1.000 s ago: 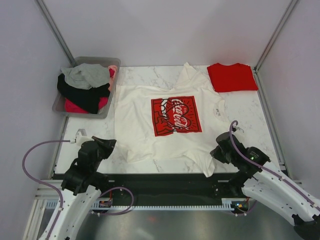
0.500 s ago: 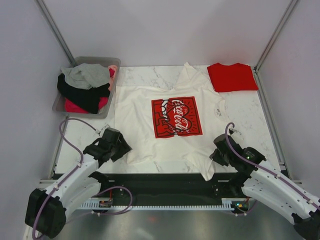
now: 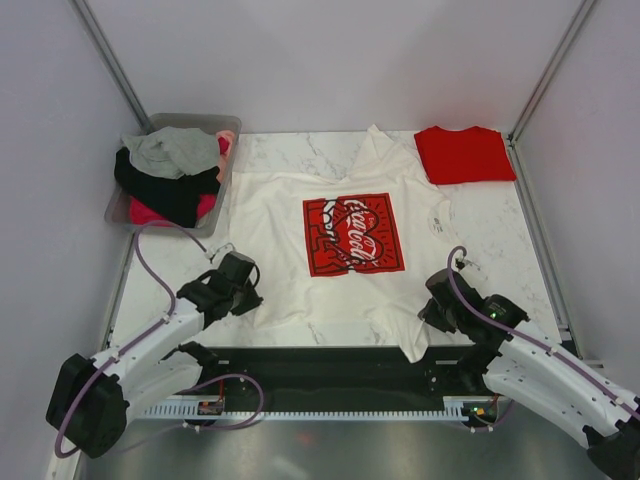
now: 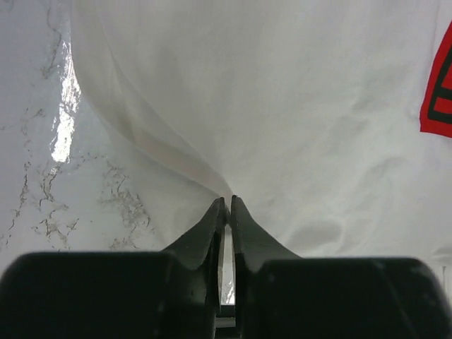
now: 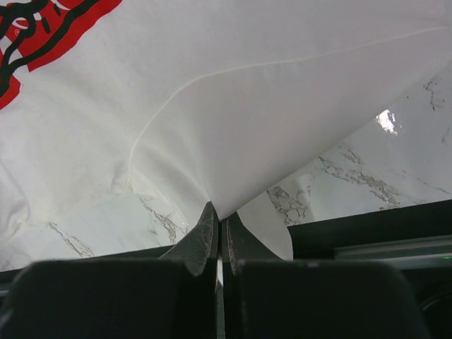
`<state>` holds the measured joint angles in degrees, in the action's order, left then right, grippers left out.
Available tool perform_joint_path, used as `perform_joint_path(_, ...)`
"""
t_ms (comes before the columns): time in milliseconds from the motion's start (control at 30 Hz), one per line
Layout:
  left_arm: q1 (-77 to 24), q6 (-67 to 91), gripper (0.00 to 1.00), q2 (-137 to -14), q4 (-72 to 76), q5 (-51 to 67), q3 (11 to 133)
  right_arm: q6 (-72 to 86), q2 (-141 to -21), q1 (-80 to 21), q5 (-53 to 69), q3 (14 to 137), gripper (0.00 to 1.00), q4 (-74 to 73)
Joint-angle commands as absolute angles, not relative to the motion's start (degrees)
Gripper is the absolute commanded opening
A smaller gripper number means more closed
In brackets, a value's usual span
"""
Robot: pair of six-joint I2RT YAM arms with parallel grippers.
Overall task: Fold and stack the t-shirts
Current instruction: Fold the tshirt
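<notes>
Quick status from us: the white tee (image 3: 340, 250) lies spread print-up across the middle of the counter (image 3: 500, 235), and the red tee (image 3: 465, 153) sits folded in the upper right of the top view. The left end effector (image 4: 227, 203) is clamped on the white tee's hem at the lower left, with the cloth gathering into a ridge right at its tips. The right end effector (image 5: 217, 214) is clenched on the lower right corner, which hangs partly over the counter's near edge.

What worries us is that both pinches look shallow, right at the tips. We can't tell whether either one has both layers or just the top one. If it's only the top, lifting peels the front off the back and we get a bag, not a fold. A thin bite could also slip out mid-swing, so one side drops and the fold lands crooked. The side looks wrinkled between the two grips, so an uneven pull would set that crease in. The white tee's shoulder is right next to the red tee, so a fold carried too far could drag over it. The bin (image 3: 118, 205) at upper left sits just beside the hem and could get snagged the same way.
</notes>
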<state>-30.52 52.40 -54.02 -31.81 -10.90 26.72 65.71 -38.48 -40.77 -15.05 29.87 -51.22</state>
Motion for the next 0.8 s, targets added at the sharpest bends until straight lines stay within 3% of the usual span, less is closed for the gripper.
perform_joint_path(0,-30.76,50.98,0.11,-51.25,-31.11,-13.18,27.69,65.04,-37.79,-40.96,-15.03,29.71,0.00,-50.45)
perform_joint_path(67,-30.76,50.63,0.02,-50.36,-31.55,-13.10,28.04,65.04,-37.53,-40.96,-15.03,29.53,0.00,-50.45)
perform_joint_path(233,-30.76,50.18,0.02,-47.65,-33.39,-12.56,29.17,65.13,-36.92,-40.96,-15.21,30.05,0.00,-50.97)
perform_joint_path(500,-30.76,56.51,0.02,-28.94,-49.12,-18.98,35.59,65.48,-34.80,-41.04,-17.40,36.56,0.00,-56.69)
perform_joint_path(767,-30.76,58.10,0.02,-29.08,-53.09,-25.13,42.18,61.53,-42.18,-40.96,-22.05,48.68,0.00,-57.13)
